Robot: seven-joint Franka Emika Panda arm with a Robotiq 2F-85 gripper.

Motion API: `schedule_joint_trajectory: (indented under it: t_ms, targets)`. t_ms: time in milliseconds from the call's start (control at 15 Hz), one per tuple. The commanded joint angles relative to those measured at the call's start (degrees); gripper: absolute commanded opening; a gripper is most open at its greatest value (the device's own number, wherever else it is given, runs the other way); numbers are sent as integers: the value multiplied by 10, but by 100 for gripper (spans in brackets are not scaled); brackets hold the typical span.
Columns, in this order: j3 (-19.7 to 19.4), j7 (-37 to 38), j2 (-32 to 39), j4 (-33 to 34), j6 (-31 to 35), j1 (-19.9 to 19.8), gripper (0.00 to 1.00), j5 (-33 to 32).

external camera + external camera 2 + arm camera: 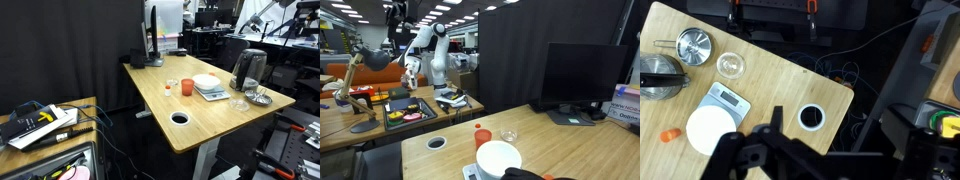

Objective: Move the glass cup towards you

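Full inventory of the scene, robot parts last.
table: 1, light wood, centre
orange cup: 1, orange-red, mid-table
glass cup: 1, clear, beside orange cup
scale: 1, pale, mid-table
white bowl: 1, white, on scale
kettle: 1, dark, table edge
wider glass: 1, clear, near kettle
metal lid: 1, silver, near kettle
cable hole: 1, black, table edge
monitor: 1, black, table end
gripper: 1, black, above table; open

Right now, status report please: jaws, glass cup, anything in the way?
Gripper high off the table, jaws open, empty. Glass cup standing free near lid and scale. Nothing blocks it from above.
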Motion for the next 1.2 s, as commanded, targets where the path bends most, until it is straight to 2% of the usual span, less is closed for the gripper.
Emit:
schedule_joint_trajectory:
  t_ms: [0, 733, 1133]
  targets:
    - [-4, 1, 1, 2, -1, 4, 100, -1]
    - [-3, 1, 5, 7, 2, 4, 100, -5]
    - [-13, 20, 79, 42, 51, -5, 100, -43]
